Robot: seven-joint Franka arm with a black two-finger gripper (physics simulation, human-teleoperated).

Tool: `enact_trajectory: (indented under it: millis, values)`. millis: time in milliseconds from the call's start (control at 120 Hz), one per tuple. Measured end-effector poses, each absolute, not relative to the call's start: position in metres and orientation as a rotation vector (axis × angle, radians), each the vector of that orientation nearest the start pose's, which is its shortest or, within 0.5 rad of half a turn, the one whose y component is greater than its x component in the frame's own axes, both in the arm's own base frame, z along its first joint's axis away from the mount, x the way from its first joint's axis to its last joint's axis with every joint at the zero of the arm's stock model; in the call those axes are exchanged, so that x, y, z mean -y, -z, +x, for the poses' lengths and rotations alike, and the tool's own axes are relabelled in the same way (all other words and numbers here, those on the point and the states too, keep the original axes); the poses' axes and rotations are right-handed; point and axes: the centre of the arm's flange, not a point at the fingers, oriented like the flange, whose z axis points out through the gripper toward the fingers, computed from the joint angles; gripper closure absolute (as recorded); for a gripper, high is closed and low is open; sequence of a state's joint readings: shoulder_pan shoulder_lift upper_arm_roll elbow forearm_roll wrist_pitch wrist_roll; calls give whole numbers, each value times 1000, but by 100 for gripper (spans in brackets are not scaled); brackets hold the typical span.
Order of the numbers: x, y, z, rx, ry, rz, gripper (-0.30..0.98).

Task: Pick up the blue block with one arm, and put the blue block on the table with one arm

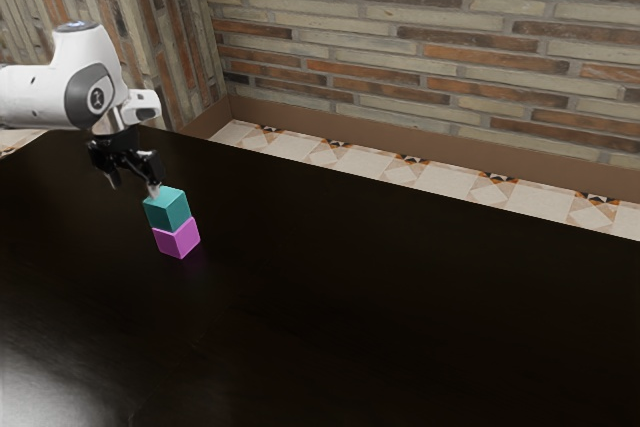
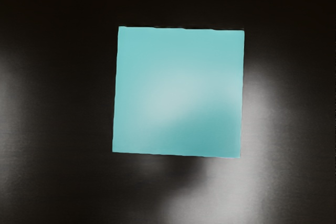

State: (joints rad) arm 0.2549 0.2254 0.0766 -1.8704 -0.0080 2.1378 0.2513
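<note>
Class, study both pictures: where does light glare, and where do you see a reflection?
Exterior view: whitish glare on the table at the lower left, a faint purplish reflection beneath the pink block; wrist view: a soft sheen on the blue block, blurry glare beside it.

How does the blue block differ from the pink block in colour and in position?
The blue block is blue-green, while the pink block is pinkish purple. The blue block rests on top; the pink block is under it, on the table. Both are cube-shaped and look about equal in size.
</note>
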Motion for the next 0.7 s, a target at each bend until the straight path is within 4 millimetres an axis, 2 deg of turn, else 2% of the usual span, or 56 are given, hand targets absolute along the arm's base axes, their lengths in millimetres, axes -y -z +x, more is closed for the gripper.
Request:
enact_trajectory:
  millis: [83,258,367,450,700]
  values:
    - [-198,-387,594,127,51,-3133,0]
    - [-205,-381,616,120,75,-3136,0]
    - [-205,-372,621,110,61,-3140,0]
    - [-205,-356,628,101,32,-3145,0]
    - [-201,-341,639,74,12,-3151,0]
